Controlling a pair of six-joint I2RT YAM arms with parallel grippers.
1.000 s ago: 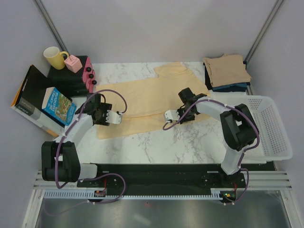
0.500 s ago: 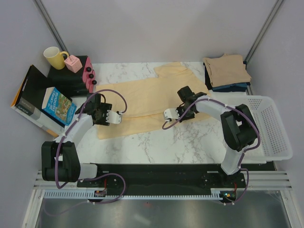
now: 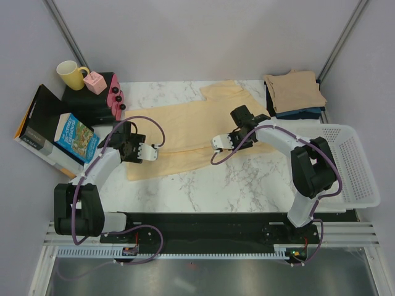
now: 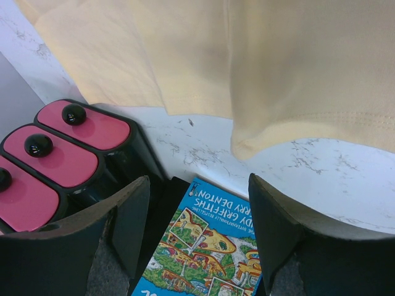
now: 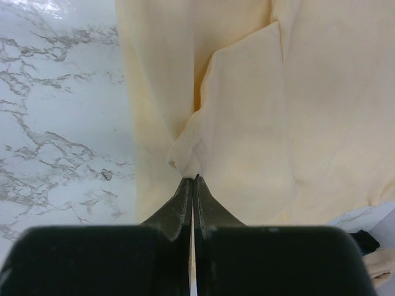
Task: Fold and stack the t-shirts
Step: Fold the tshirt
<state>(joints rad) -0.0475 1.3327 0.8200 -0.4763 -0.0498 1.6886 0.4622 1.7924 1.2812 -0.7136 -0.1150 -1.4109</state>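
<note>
A pale yellow-cream t-shirt [image 3: 185, 131] lies spread across the marble table. My right gripper [image 3: 216, 145] is shut on a small bunched fold at its near right edge, and that pinch shows at the fingertips [image 5: 195, 179] in the right wrist view, with the shirt [image 5: 296, 105] spreading beyond. My left gripper [image 3: 150, 152] hangs open by the shirt's left end, holding nothing. In its wrist view the open gripper [image 4: 197, 185] frames a book, with a shirt corner [image 4: 247, 145] just ahead. A folded tan-beige t-shirt [image 3: 295, 90] tops a dark navy one [image 3: 303, 113] at the back right.
A white mesh basket [image 3: 355, 168] sits at the right edge. At the left are a blue picture book [image 3: 77, 137], a black case with pink lids [image 3: 115, 97], a pink box [image 3: 95, 82] and a yellow mug [image 3: 71, 74]. The case [image 4: 74, 139] lies close to my left fingers.
My right gripper closed on the shirt's near edge and shifted slightly up and back with the fabric. The left arm has not moved.
</note>
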